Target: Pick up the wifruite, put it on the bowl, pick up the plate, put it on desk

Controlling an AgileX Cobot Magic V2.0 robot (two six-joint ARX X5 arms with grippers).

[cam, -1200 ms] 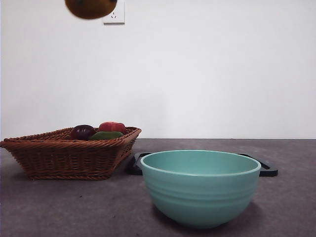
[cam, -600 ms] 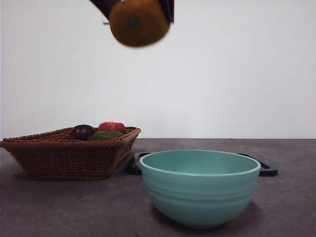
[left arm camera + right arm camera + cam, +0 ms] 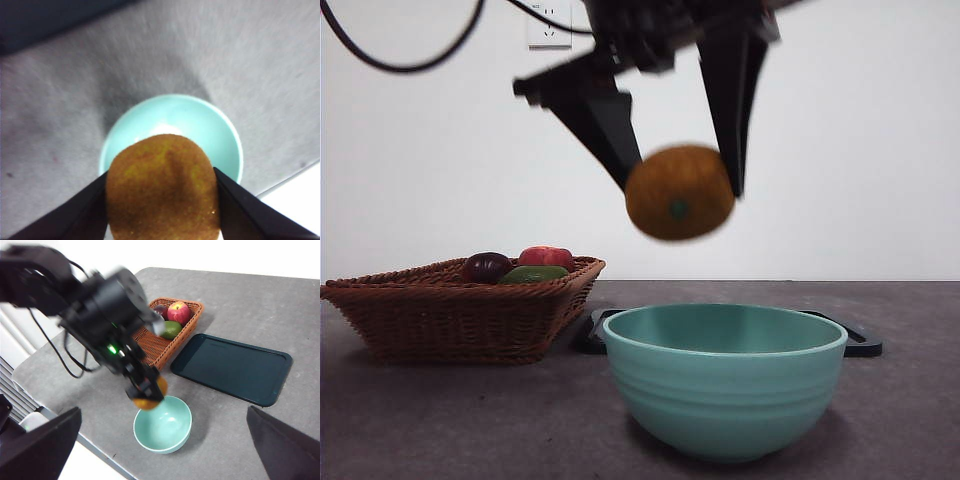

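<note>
My left gripper [image 3: 682, 190] is shut on the wifruite [image 3: 679, 193], a rounded orange-brown fruit, and holds it in the air above the mint-teal bowl [image 3: 725, 378]. In the left wrist view the wifruite [image 3: 162, 190] sits between the two black jaws, with the bowl [image 3: 220, 130] straight below it. The right wrist view shows the left arm over the bowl [image 3: 163, 431] with the wifruite [image 3: 147, 399] at its tip. The dark plate [image 3: 231, 368] lies flat on the desk [image 3: 440, 420] behind the bowl. My right gripper [image 3: 162, 460] is open, high above the desk's near edge.
A wicker basket [image 3: 450, 310] stands at the left with a dark purple fruit [image 3: 486, 267], a red apple [image 3: 548, 257] and a green fruit [image 3: 534, 274]. The plate's edge [image 3: 860, 345] shows behind the bowl. A white wall with a socket [image 3: 550, 30] is behind.
My left gripper has carried the wifruite from the top left down and to the right, so that it now hangs over the bowl. Basket, bowl and plate have not moved.
</note>
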